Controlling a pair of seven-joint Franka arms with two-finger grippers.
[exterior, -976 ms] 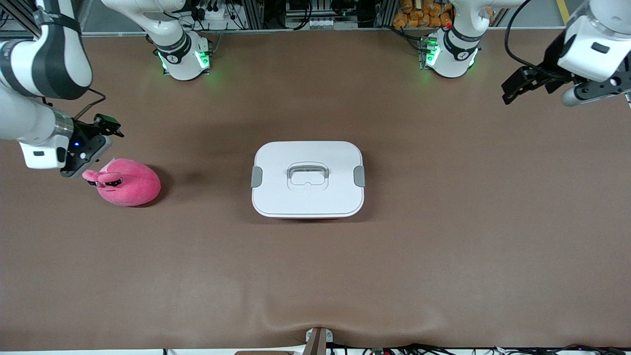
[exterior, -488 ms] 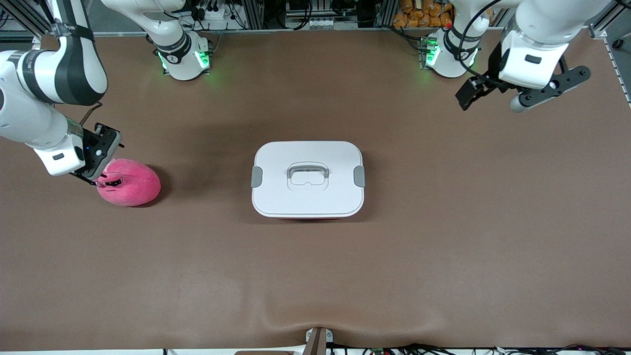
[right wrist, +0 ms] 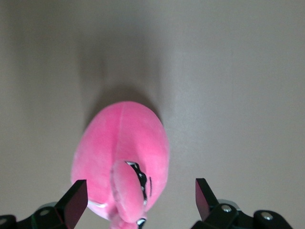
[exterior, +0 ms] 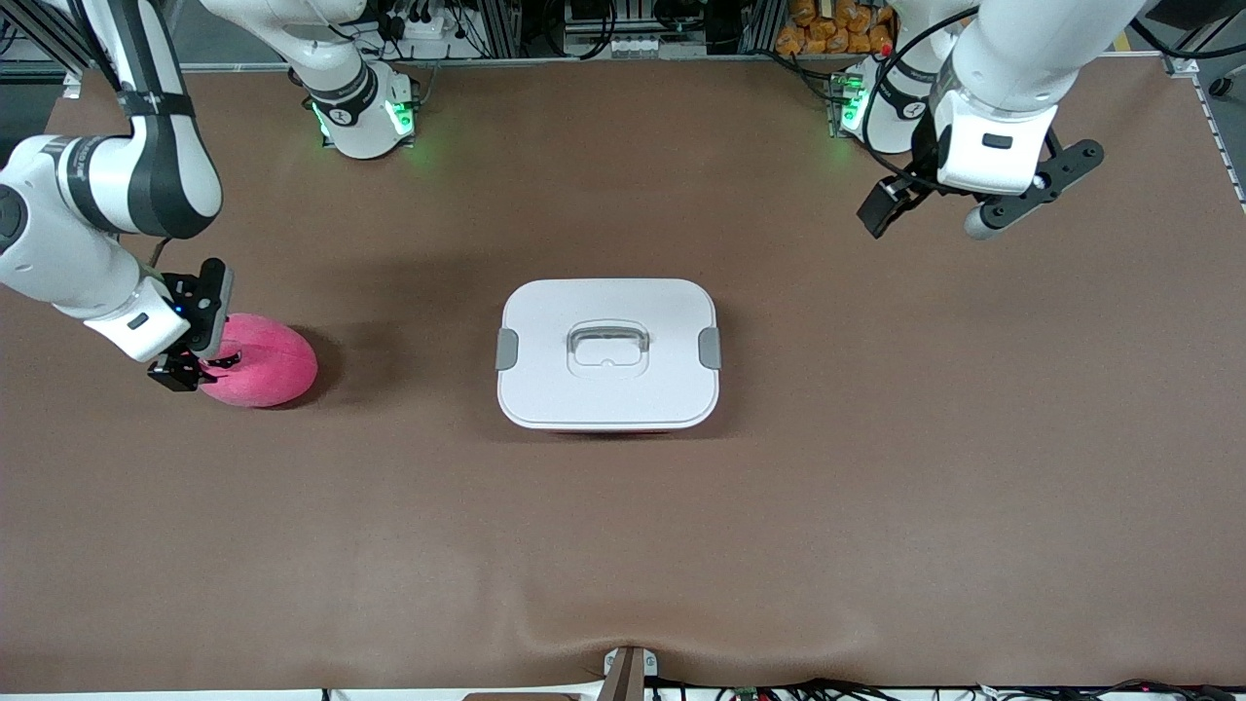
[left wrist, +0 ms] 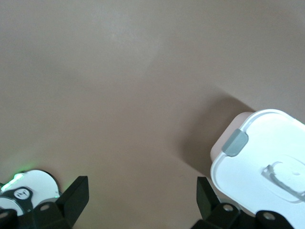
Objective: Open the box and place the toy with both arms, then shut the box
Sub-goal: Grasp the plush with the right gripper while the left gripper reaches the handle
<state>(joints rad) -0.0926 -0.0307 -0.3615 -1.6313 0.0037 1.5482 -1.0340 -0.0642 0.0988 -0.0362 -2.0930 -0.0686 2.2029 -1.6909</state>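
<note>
Right gripper [exterior: 185,365], fingers spread, hangs low over the fuzzy round pink toy [exterior: 261,360] near the table's [exterior: 623,545] right-arm edge. Left gripper [exterior: 881,209], equally wide, hovers over the left-arm end. Its wrist view catches the box's [exterior: 608,352] grey clip [left wrist: 236,143] on the smooth white lid.

This is a robotics lab. Two white arms [exterior: 117,185] with green-lit bases [exterior: 365,117] are bolted along one edge of a wide counter [exterior: 623,545] covered in a plain brown mat. Past that edge stand aluminium frame rails [exterior: 506,24], power strips and bundled cables [exterior: 419,24]. More cables [exterior: 827,689] trail along the edge nearest the front camera, where a small bracket [exterior: 628,672] is clamped.
</note>
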